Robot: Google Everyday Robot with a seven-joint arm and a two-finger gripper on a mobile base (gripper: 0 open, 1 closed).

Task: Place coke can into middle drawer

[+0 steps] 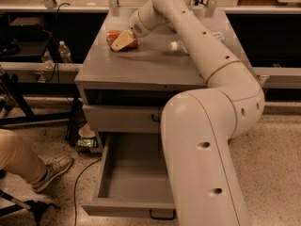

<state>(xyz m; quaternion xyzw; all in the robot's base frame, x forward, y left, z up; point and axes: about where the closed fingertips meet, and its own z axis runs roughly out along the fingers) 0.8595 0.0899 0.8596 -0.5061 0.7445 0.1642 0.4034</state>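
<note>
Gripper (123,41) on coke can (113,34) at far left of cabinet top

Reaching over from the right, the cream-coloured robot arm (207,126) fills much of the near right of the view and bends back toward the far left part of the grey cabinet surface (141,67). The gripper sits there, low over the surface, with its jaws closing in on the coke can. One tan finger (121,40) lies across the can's near side, and red shows to either side of it. The can rests on the surface near the far left corner.

To the right of the gripper, partly behind the arm, a clear plastic bottle (176,45) with a white cap lies on its side on the same surface, apart from the can.

Below the top, a closed drawer front (122,119) shows a black handle just beside the arm. Under it, the middle drawer (131,173) is pulled out toward the near side, its deep grey box open to view and its black handle (162,214) at the near edge.

On the left floor are a person's leg (16,157) and shoe (51,171). Farther back, a water bottle (64,52) stands on a low shelf.
</note>
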